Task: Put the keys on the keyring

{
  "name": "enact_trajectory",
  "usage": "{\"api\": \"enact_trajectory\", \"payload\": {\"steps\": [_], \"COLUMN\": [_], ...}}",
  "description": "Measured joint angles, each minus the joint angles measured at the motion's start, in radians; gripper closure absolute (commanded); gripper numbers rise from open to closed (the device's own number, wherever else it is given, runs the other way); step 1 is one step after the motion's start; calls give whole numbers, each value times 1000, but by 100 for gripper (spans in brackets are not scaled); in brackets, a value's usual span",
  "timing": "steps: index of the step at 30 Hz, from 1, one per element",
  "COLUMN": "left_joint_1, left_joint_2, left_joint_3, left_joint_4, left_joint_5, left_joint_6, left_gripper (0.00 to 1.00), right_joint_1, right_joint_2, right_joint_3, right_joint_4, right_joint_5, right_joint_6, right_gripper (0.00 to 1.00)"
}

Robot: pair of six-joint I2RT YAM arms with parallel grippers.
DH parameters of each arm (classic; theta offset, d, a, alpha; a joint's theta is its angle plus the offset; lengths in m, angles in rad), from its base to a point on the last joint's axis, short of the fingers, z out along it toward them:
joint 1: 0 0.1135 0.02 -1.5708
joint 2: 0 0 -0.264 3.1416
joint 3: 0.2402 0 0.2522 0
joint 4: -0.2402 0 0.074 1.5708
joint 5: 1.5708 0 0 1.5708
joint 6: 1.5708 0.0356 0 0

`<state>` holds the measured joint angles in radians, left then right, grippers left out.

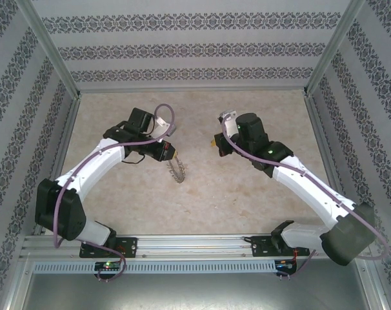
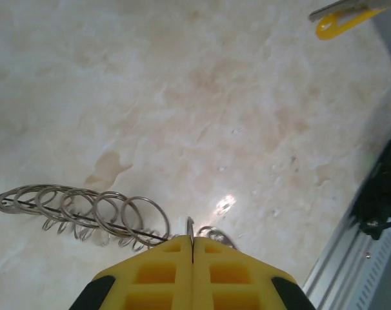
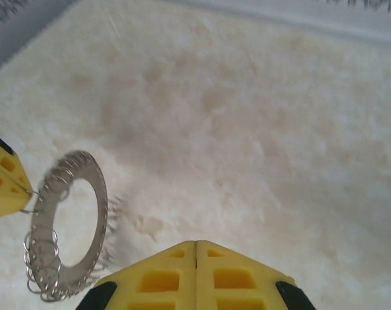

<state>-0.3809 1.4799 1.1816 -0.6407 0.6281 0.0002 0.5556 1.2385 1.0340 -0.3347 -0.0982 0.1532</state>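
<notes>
Above the bare marbled tabletop (image 1: 247,200), the left gripper (image 2: 192,237) pinches the keyring (image 3: 63,278) by its rim, facing the right gripper (image 3: 195,243), whose fingers are pressed together, with nothing between them.

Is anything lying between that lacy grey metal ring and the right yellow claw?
No. In the right wrist view, just bare beige marbled tabletop separates the lacy grey metal ring from the right yellow gripper.

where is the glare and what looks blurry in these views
left wrist: one small bright glare spot on the table, keyring loops fairly sharp; right wrist: table washed out and soft, keyring's lower loops smeared; top external: flat even light, no glare, keyring tiny and indistinct
</notes>
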Motion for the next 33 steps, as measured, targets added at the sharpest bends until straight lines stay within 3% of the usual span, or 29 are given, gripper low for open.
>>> {"api": "enact_trajectory", "payload": {"steps": [9,20,26,29,33], "left_joint_1": [-19,-32,-32,-32,-36], "left_joint_2": [173,414,457,455,423], "left_joint_3": [-3,32,68,77,77], "left_joint_4": [72,151,156,155,131], "left_joint_5": [-56,-85,-91,-91,-122], "left_joint_6": [-72,-134,-159,-162,-135], "left_gripper": [100,100,76,59,51], "right_joint_1": [-17,-17,-18,-24,-31], "right_joint_2": [24,-72,-90,-94,-108], "right_joint_3": [-53,-132,-164,-170,-177], "right_joint_4": [-57,-59,-60,-61,-62], "right_joint_5": [6,9,12,12,12], "right_joint_6": [55,98,108,108,108], "right_gripper": [100,100,100,100,100]}}
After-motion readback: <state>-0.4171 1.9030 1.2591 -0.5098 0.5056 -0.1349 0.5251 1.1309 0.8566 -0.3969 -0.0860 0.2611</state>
